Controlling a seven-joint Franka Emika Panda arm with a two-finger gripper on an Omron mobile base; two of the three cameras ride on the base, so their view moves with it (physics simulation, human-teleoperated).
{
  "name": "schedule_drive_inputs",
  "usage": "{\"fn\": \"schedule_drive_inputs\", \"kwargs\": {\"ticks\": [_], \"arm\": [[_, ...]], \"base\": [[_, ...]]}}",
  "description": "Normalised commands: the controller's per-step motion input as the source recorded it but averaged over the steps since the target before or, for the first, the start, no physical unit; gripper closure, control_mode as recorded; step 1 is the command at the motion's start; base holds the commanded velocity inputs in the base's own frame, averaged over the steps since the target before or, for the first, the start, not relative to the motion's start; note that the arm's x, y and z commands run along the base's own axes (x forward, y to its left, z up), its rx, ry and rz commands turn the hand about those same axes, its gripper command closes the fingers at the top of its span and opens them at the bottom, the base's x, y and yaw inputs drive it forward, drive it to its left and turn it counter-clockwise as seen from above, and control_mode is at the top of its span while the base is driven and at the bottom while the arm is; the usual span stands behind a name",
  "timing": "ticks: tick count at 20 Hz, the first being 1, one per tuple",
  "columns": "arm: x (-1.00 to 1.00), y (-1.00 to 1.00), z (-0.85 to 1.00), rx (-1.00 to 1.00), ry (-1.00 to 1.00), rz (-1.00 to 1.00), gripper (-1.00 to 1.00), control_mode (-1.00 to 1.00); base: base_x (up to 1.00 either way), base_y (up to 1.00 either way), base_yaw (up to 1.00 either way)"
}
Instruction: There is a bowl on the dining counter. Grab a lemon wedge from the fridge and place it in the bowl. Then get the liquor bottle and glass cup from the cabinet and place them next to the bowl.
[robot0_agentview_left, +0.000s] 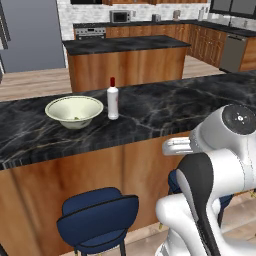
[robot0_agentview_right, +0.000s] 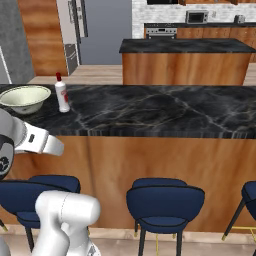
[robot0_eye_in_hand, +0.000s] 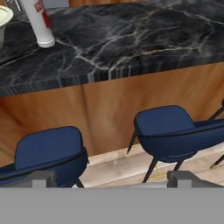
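Glossy veined marble dining counter (robot0_agentview_left: 165, 107) over wood; bowl (robot0_agentview_left: 74, 111) perhaps glazed.

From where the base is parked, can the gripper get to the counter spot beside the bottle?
Probably yes: the open gripper hangs low over the stools, and the counter right of the bottle lies bare.

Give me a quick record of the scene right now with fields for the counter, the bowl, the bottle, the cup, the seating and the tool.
counter: dining counter, black veined marble top over reddish wood
bowl: bowl upright on the counter top, something small and greenish inside, too small to identify
bottle: liquor bottle upright with red cap on, on the counter just beside the bowl, a small gap between them
cup: not on the visible stretch of counter
seating: blue stools along the counter's near side
tool: tool open, holding nothing, low in front of the counter
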Motion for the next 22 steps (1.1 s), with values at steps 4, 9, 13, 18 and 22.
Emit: {"fn": "schedule_drive_inputs", "kwargs": {"ticks": [4,9,13,18,22], "arm": [[0.00,0.00,0.00,0.00,0.00,0.00,-1.00,1.00],[0.00,0.00,0.00,0.00,0.00,0.00,-1.00,1.00],[0.00,0.00,0.00,0.00,0.00,0.00,-1.00,1.00],[0.00,0.00,0.00,0.00,0.00,0.00,-1.00,1.00],[0.00,0.00,0.00,0.00,0.00,0.00,-1.00,1.00]], "base": [[0.00,-0.13,0.02],[-0.03,-0.95,0.05],[-0.19,-0.97,0.06],[-0.49,-0.90,0.08],[-0.30,-0.93,0.13]]}}
